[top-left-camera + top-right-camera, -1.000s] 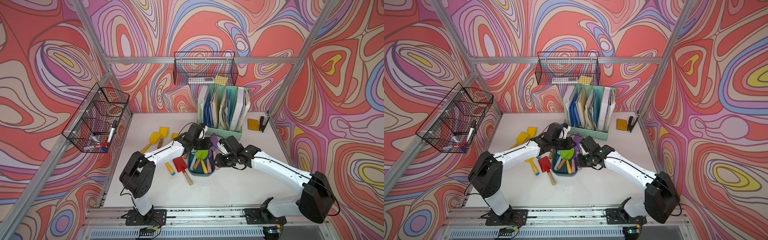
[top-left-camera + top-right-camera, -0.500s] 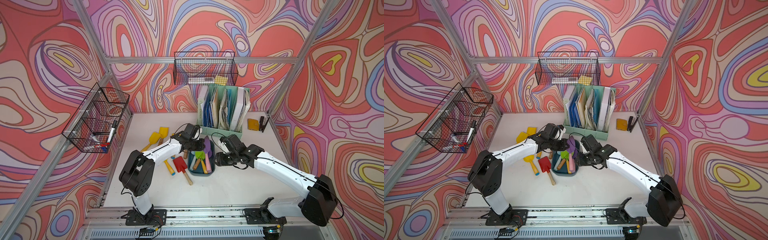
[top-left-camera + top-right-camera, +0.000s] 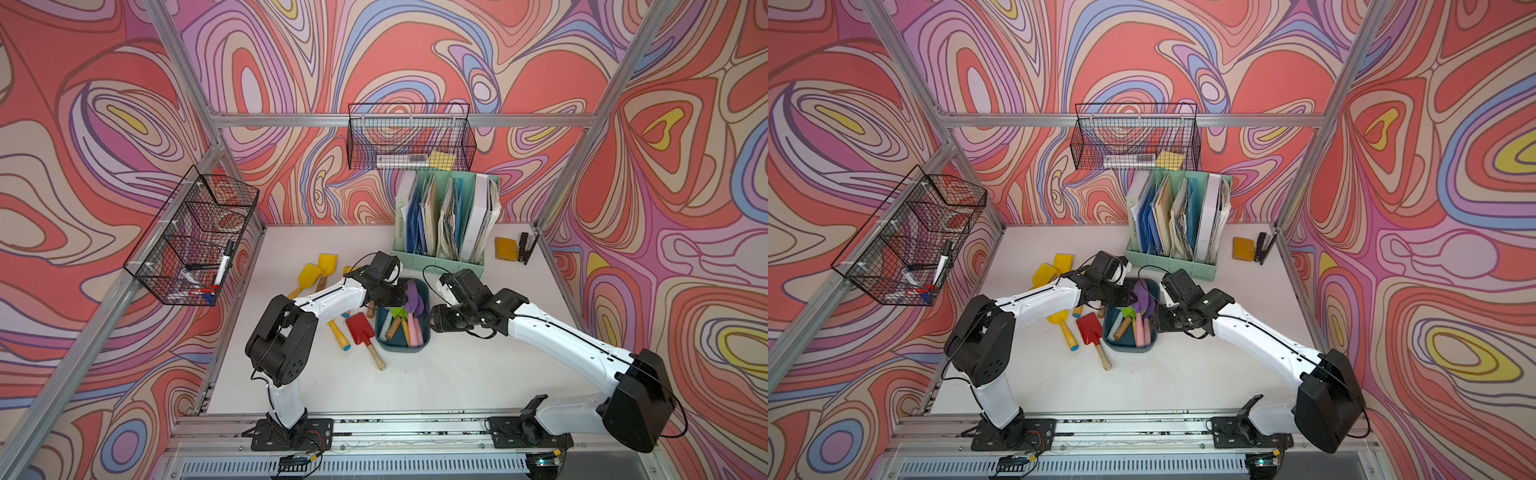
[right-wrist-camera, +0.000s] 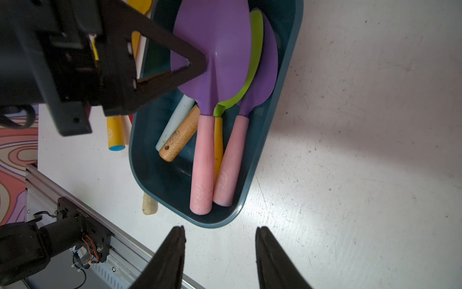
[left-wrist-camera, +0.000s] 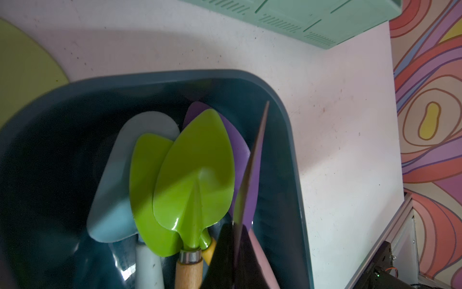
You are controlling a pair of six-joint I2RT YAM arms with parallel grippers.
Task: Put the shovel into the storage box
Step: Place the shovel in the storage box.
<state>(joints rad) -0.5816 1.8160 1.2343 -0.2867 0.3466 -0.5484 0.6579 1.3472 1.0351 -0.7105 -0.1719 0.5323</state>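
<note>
Left hand (image 4: 200,63) pinches glossy purple shovel (image 4: 220,45) blade inside round-cornered storage box (image 4: 165,185).

Left fingers (image 4: 196,63) tight, right fingers (image 4: 172,257) apart.

Around the shallow dark teal plastic storage box (image 3: 395,344) on the white tabletop (image 3: 457,374)

Toy shovels lie lengthwise in the box, handles toward the front, with a purple plastic shovel with a pink handle (image 4: 220,37) on top. A red metal shovel with a wooden handle (image 3: 359,328) lies just left of the box, and yellow plastic shovels (image 3: 326,264) lie farther left and behind. A mint-green plastic file organiser (image 3: 438,259) stands just behind the box.
</note>
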